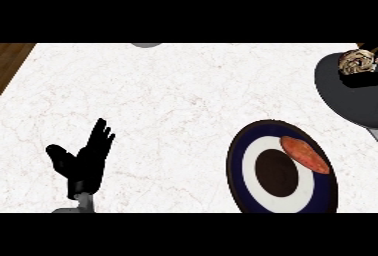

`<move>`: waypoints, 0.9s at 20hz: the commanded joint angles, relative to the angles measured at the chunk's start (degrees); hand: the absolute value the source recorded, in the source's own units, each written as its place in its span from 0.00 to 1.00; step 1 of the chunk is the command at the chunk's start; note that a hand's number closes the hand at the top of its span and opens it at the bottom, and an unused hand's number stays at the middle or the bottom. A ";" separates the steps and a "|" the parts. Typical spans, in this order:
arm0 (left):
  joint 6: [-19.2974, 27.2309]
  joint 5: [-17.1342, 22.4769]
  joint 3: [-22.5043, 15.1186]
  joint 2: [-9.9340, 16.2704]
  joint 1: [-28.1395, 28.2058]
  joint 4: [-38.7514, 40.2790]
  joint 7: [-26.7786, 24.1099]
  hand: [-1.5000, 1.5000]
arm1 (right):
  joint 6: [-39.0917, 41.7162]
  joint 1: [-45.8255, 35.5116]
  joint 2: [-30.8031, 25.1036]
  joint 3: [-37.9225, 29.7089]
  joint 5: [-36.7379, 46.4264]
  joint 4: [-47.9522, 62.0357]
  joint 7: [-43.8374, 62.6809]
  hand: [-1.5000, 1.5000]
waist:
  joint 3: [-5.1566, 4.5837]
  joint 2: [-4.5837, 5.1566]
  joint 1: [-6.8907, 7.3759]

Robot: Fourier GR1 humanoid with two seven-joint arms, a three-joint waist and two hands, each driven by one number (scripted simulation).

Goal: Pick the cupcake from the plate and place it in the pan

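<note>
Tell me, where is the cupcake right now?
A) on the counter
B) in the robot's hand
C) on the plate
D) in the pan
D: the cupcake sits in the grey pan at the top right, away from the plate.

White marble counter w/ navy plate front-right, grey pan far right.

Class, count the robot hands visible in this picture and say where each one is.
1: the left hand, open with fingers up, at the lower left of the counter. The right hand is out of view.
</note>
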 commanded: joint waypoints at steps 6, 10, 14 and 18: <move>-0.10 -0.38 -1.35 0.07 -2.46 -1.03 3.44 0.50 | -4.83 -3.96 -7.69 -0.95 5.43 19.48 -1.11 0.00 | -0.10 1.63 2.91; -0.20 -0.74 -2.46 -1.91 -1.43 0.74 0.70 0.50 | -0.66 -4.97 -6.91 -2.37 2.79 24.38 -5.97 0.00 | 0.04 1.97 3.32; 0.17 -0.84 -1.94 -1.18 -2.36 0.51 2.13 0.50 | -3.34 -6.06 -6.64 -4.58 0.78 25.36 -10.83 0.00 | 0.17 1.95 3.05; -0.48 -0.82 -1.75 -0.92 -1.08 1.29 0.77 0.50 | 1.33 -8.46 -5.32 -11.30 -7.53 25.27 -18.29 0.00 | 0.30 1.73 2.45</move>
